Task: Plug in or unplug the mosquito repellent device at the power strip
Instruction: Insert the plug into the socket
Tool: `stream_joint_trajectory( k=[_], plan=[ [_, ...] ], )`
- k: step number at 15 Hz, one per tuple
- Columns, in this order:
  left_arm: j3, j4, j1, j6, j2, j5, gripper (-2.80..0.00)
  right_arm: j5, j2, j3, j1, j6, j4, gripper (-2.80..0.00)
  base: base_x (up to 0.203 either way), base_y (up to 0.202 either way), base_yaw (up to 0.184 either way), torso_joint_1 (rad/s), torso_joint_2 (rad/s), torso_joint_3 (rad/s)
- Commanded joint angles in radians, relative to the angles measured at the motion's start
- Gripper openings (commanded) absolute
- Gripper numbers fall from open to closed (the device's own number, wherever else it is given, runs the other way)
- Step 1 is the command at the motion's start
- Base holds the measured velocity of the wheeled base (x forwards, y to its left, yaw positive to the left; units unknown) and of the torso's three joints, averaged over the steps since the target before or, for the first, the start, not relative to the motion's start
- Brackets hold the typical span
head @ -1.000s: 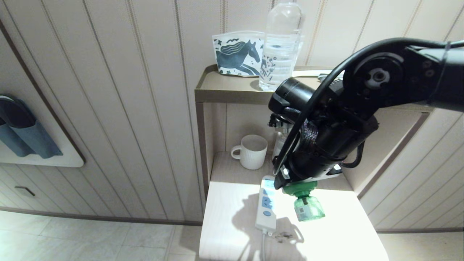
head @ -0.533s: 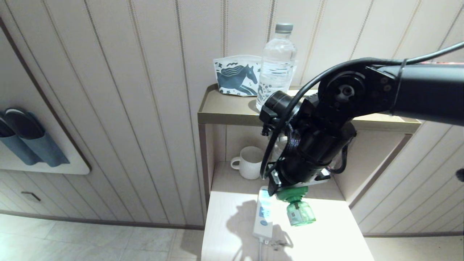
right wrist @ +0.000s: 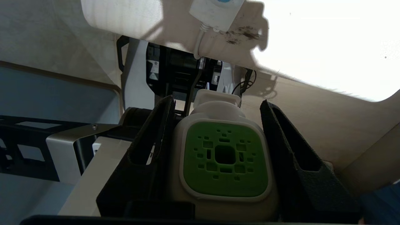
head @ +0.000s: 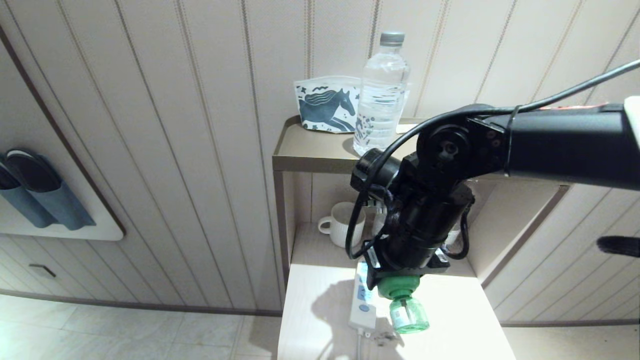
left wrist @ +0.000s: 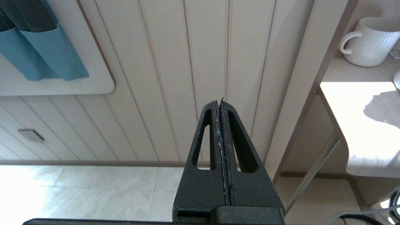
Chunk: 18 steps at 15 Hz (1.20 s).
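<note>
The mosquito repellent device [head: 406,306] is a small gadget with a rounded white shell, a matte bright green vented face and a translucent green bottle body hanging below. It hangs in the air above the pale wood-grain table [head: 450,320], just right of the power strip [head: 363,302], apart from it. The strip is a long flat bar of glossy white plastic with pale blue socket faces, a round blue button and a white cord at its near end.

The right gripper [right wrist: 218,156] clamps the device between its two black, rough-textured fingers [right wrist: 150,150], one on each white side of the shell, the green face pointing back at the wrist.

The head view shows the bottle and the strip's length; the right wrist view hides most of the bottle but shows the grip and the square holes in the green face.

A ribbed white mug [head: 345,224] stands on the far shelf; a clear ridged water bottle [head: 381,95] stands above, beside a horse-printed pouch [head: 327,110].

The left gripper [left wrist: 220,103], off to the left before the panelled wall, has its fingers pressed together.
</note>
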Motion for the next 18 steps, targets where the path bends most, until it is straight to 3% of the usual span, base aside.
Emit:
stream_joint_trajectory(
  k=[1,14,18],
  plan=[
    [0.0,0.0,0.001,0.001,0.001,0.0,-2.8,0.0,0.021,-0.001,0.001,0.003,0.003,-2.8,0.0,0.0,0.0,0.0,0.0,0.0],
    [0.0,0.0,0.001,0.001,0.001,0.0,-2.8,-0.002,0.178,-0.068,-0.003,0.018,0.045,-2.8,0.0,0.0,0.0,0.0,0.0,0.0],
    [0.0,0.0,-0.001,0.001,0.001,0.0,-2.8,0.003,0.199,-0.068,0.041,0.093,0.037,-2.8,0.0,0.0,0.0,0.0,0.0,0.0]
  ],
)
